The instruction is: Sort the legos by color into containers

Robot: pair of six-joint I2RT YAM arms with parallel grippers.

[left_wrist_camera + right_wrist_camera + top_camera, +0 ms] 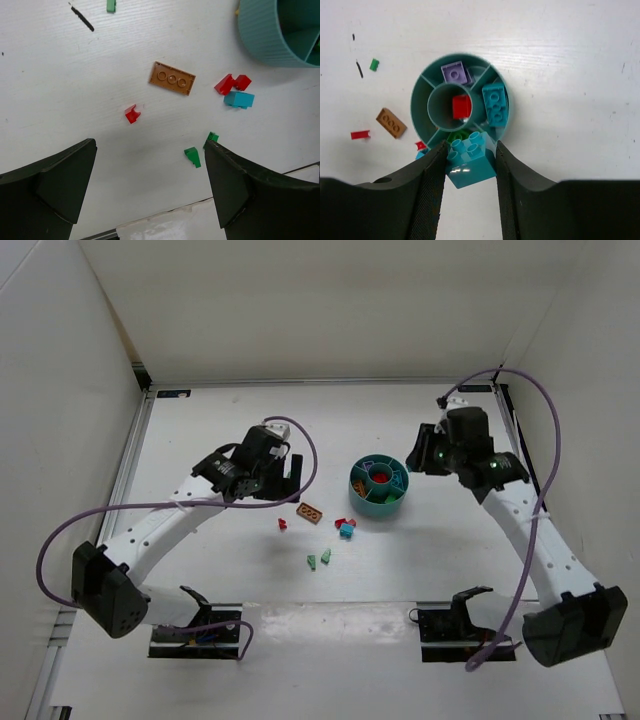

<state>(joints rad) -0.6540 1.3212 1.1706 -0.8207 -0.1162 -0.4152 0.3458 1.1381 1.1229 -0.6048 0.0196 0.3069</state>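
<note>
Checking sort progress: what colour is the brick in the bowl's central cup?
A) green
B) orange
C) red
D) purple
C: the right wrist view shows a red brick lying in the central cup of the bowl.

Left wrist view: the round ribbed teal bowl (265, 35) is chopped off by the top right corner. A pale green brick (111, 5) is clipped by the top edge. A small dark green brick (212, 136) is half tucked behind a finger (235, 190) of the left gripper (150, 147).

Right wrist view: the bowl's near rim and a green brick (456, 135) are mostly covered by the chunky teal plastic brick (470, 162) pinched in the right gripper (470, 145). A tiny red brick (421, 145) is half hidden too.
</note>
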